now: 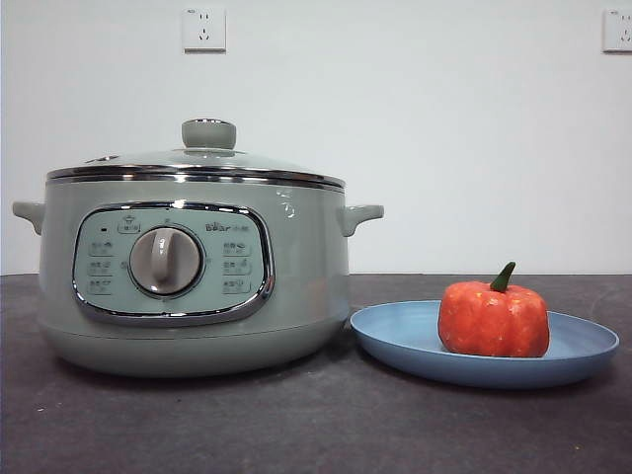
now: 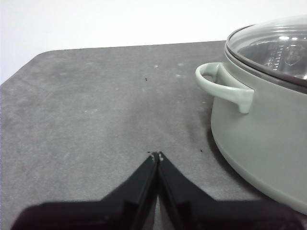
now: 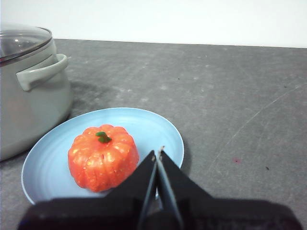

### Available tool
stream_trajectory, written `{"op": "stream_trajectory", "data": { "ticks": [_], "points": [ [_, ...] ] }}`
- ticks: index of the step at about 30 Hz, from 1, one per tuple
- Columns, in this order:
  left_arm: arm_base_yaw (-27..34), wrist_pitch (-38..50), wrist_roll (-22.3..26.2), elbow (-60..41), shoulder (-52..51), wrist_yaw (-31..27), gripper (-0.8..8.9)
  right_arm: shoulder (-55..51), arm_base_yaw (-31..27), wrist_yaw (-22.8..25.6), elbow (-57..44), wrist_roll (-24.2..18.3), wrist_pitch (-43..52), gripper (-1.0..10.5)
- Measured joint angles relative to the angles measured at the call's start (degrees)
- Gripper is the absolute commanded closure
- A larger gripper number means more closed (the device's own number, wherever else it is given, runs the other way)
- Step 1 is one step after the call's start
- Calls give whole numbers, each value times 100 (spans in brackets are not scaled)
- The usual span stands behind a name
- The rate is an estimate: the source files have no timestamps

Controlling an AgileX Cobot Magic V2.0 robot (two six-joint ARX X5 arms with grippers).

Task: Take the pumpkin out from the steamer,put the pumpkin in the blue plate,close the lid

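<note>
Orange toy pumpkin (image 1: 494,318) sits upright on light-blue round plate (image 1: 583,348); glass lid (image 1: 197,163) covers sage-green steamer (image 1: 306,276). Left gripper (image 2: 157,155) and right gripper (image 3: 157,154) pinched closed, empty.

steamer (image 1: 193,281) beside blue plate (image 1: 415,346), elsewhere open

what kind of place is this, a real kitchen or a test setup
Likely a test bench: a bare dark grey tabletop, a plain white wall with sockets, and a toy orange pumpkin beside a sage-green electric steamer.
</note>
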Motion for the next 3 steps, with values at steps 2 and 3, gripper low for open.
{"op": "stream_trajectory", "data": {
  "ticks": [2,3],
  "points": [
    [0,0,0,0,0,0,817,0,0,0,0,0,0,963],
    [0,0,0,0,0,0,817,0,0,0,0,0,0,963]
  ]
}}
